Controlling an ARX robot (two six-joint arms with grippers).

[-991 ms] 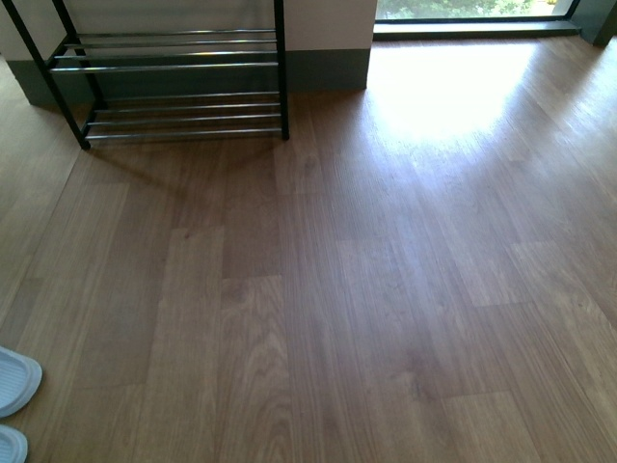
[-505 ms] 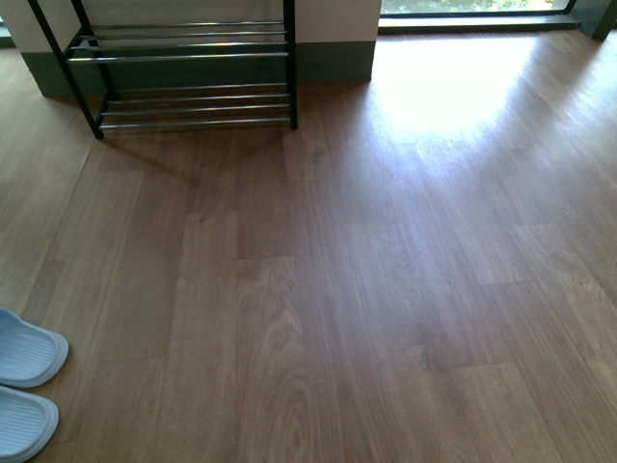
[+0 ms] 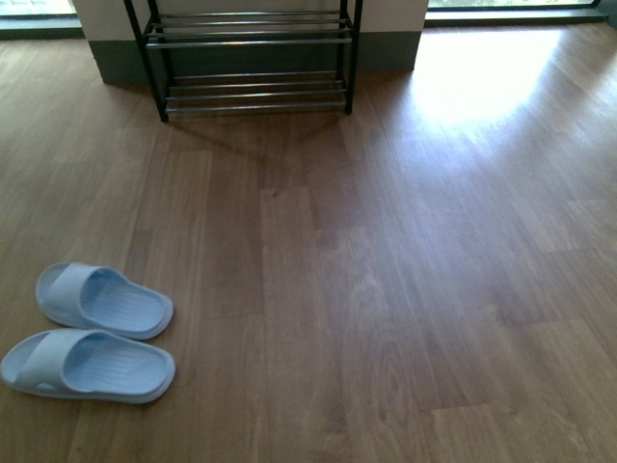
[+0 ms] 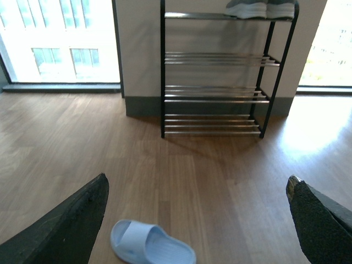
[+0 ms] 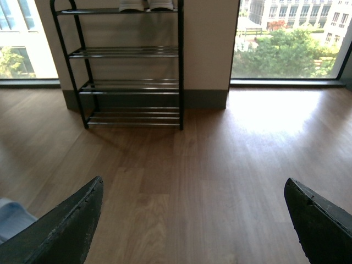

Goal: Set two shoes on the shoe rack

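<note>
Two light blue slide shoes lie side by side on the wooden floor at the lower left of the front view, one (image 3: 104, 300) farther and one (image 3: 89, 365) nearer. The shoe rack (image 3: 253, 56), black-framed with chrome rods, stands against the wall at the top. In the left wrist view my left gripper (image 4: 198, 220) is open above the floor, with one blue shoe (image 4: 151, 245) lying between its fingers and the shoe rack (image 4: 220, 77) beyond. My right gripper (image 5: 192, 220) is open over bare floor, facing the shoe rack (image 5: 129, 66). A blue shoe edge (image 5: 10, 217) shows beside one finger.
A pair of grey-white sneakers (image 4: 258, 8) sits on the rack's top tier. Large windows (image 4: 60, 41) flank the wall behind the rack. A bright sun patch (image 3: 482, 72) lies on the floor right of the rack.
The front view has swung left: the rack shifted right in frame, and both blue shoes, earlier cut off at the left edge, are now fully in view.
</note>
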